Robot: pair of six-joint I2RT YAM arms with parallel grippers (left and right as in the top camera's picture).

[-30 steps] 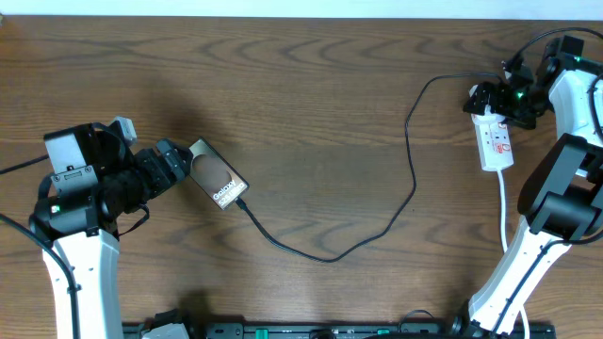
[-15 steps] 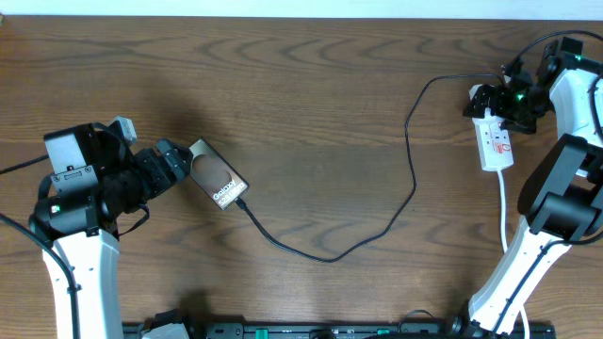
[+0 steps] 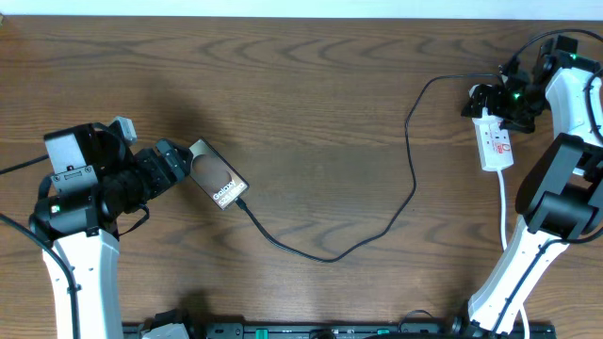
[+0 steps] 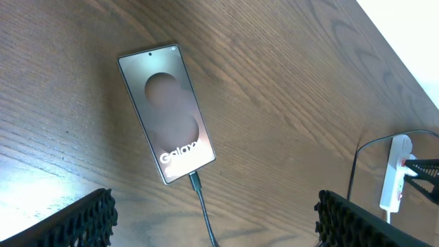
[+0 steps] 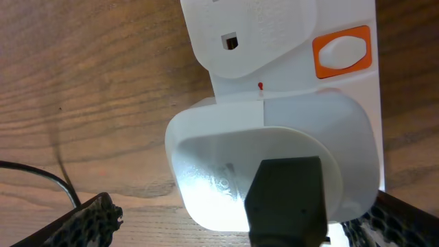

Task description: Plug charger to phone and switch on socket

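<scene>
The phone [image 3: 219, 179] lies flat on the wooden table, just right of my left gripper [image 3: 172, 162]. In the left wrist view the phone [image 4: 167, 110] is ahead of the open, empty left gripper [image 4: 219, 230]. The charger [image 3: 330, 258] has its tip in the phone's bottom end [image 4: 195, 182]. Its cable loops right and up to the socket [image 3: 496, 143]. My right gripper [image 3: 499, 100] is over the socket's far end. In the right wrist view its open fingers [image 5: 240, 230] straddle the white socket [image 5: 274, 103] and the black plug [image 5: 285, 199]. An orange switch [image 5: 341, 51] is beyond.
The socket's white cord [image 3: 503, 212] runs toward the near edge beside the right arm's base. The table's far edge [image 3: 301, 17] is at the top. The socket also shows far off in the left wrist view [image 4: 394, 182].
My right gripper has hardly moved. The left arm, phone and cable have not moved.
</scene>
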